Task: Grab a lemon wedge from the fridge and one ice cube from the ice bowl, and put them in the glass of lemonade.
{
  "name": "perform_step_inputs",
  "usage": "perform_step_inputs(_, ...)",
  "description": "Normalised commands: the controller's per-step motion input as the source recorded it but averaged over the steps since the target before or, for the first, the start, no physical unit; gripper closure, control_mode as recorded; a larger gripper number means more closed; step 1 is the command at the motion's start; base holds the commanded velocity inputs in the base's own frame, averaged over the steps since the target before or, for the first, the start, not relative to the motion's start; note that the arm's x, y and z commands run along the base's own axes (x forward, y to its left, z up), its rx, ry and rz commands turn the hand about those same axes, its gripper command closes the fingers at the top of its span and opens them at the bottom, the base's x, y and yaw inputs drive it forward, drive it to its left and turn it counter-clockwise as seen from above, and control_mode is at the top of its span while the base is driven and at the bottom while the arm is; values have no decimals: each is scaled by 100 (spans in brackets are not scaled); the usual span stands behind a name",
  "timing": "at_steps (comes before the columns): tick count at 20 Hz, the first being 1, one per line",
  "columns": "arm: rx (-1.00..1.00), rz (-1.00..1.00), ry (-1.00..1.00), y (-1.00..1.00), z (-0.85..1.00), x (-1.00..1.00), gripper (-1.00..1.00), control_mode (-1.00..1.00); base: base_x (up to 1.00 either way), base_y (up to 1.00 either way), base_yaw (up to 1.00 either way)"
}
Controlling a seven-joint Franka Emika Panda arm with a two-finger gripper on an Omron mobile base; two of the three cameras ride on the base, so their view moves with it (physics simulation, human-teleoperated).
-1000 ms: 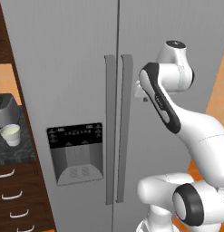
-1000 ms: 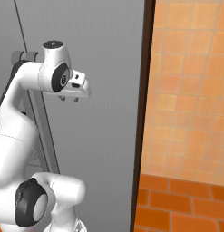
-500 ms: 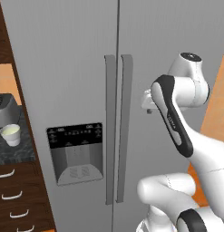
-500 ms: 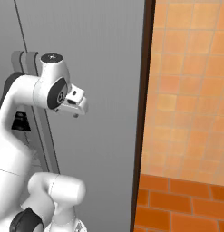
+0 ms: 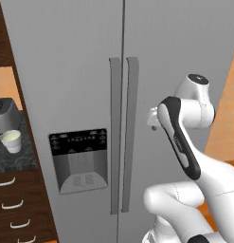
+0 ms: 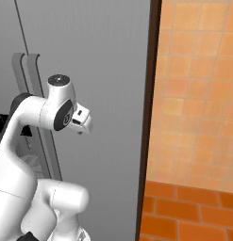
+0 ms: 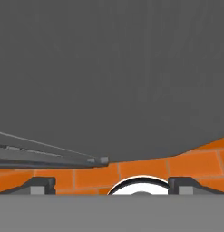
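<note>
The fridge [image 5: 90, 71] was shut, both doors closed. The glass of lemonade [image 5: 11, 141], pale yellow liquid inside, sat on the dark counter [image 5: 14, 159] to its left. Gripper [image 7: 111, 183] hung spread wide, pinching nothing, facing the door.

A grey boxy appliance [image 5: 4, 114] stands on a dark speckled stone counter [image 5: 14, 159] at the left. Below it sit brown wooden drawers [image 5: 19, 209] with curved pale handles. An orange tiled wall [image 6: 198, 108] rises at the right above an orange brick-patterned floor [image 6: 184, 216].
</note>
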Motion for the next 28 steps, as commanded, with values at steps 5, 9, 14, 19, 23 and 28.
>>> perform_step_inputs(5,0,0,0,0,0,0,-100,100,-56,12,0)
perform_step_inputs(9,0,0,0,0,0,0,-100,100,-31,26,0)
perform_step_inputs(14,0,0,0,0,0,0,-100,100,-48,49,-2)
perform_step_inputs(19,0,0,0,0,0,0,-100,100,-10,38,-20)
perform_step_inputs(23,0,0,0,0,0,0,-100,100,-51,1,-33)
perform_step_inputs(28,0,0,0,0,0,0,-100,100,-65,8,-11)
